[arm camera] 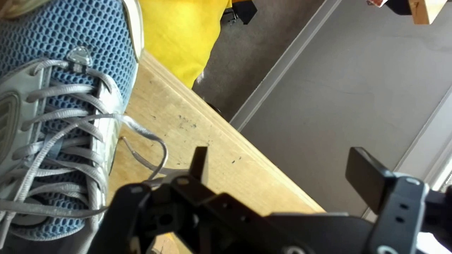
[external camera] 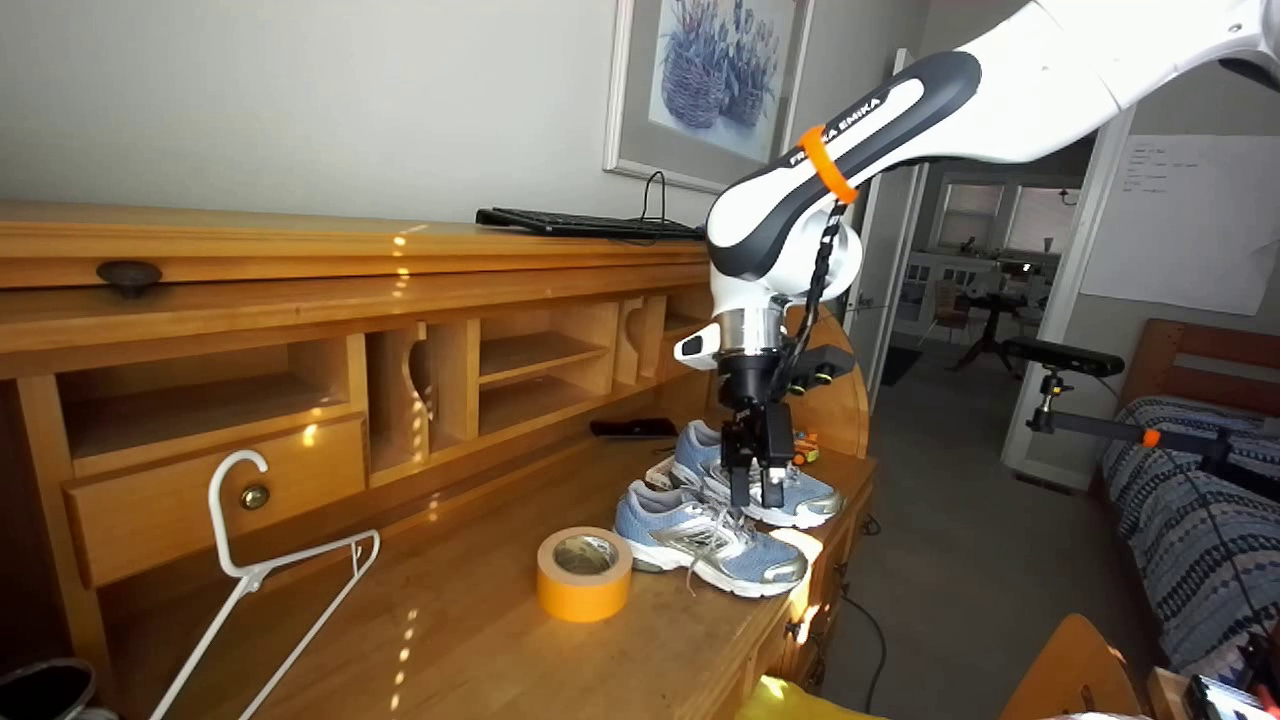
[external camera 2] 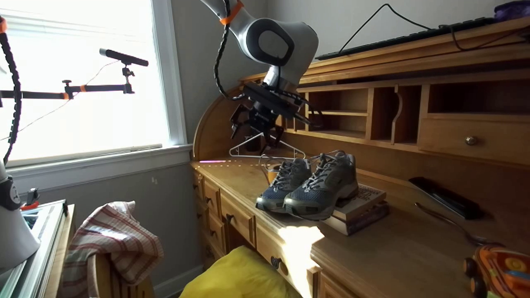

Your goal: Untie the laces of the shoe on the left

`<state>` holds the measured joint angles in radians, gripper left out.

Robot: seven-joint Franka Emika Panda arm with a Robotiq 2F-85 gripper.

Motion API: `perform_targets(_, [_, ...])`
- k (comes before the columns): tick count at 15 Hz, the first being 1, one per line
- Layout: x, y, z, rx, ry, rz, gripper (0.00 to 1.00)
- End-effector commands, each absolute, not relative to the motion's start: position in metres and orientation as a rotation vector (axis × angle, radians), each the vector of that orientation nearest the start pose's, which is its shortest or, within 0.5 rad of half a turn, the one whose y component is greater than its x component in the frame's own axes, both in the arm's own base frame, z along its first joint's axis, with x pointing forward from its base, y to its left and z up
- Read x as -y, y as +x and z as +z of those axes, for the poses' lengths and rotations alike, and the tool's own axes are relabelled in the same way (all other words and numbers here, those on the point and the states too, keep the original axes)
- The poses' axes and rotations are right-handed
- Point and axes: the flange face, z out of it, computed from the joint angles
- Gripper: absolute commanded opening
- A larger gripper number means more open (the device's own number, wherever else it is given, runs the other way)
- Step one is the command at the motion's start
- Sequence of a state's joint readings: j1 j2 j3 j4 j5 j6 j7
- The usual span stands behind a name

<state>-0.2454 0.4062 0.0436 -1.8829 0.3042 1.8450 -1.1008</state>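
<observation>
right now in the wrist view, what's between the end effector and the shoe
In the wrist view, loose lengths of the laces show between the end effector and the shoe, against a strip of wooden desk.

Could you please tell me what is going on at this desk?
A robot arm seems set on untying a running shoe on the desk. Its pincer hangs open near that shoe, gripping nothing. Loose laces trail toward the pincer, though whether they touch it or hold a knot is unclear.
</observation>
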Motion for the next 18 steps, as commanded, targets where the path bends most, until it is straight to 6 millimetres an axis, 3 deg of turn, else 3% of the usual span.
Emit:
perform_targets(1, [0.090,0.568,0.281,0.992,-2.482,0.218,1.00])
perform_targets(6, [0.090,0.575,0.285,0.984,-2.645,0.246,1.00])
perform_targets(9, [0.091,0.582,0.282,0.981,-2.704,0.164,1.00])
perform_targets(18, [0.090,0.596,0.260,0.983,-2.744,0.014,1.00])
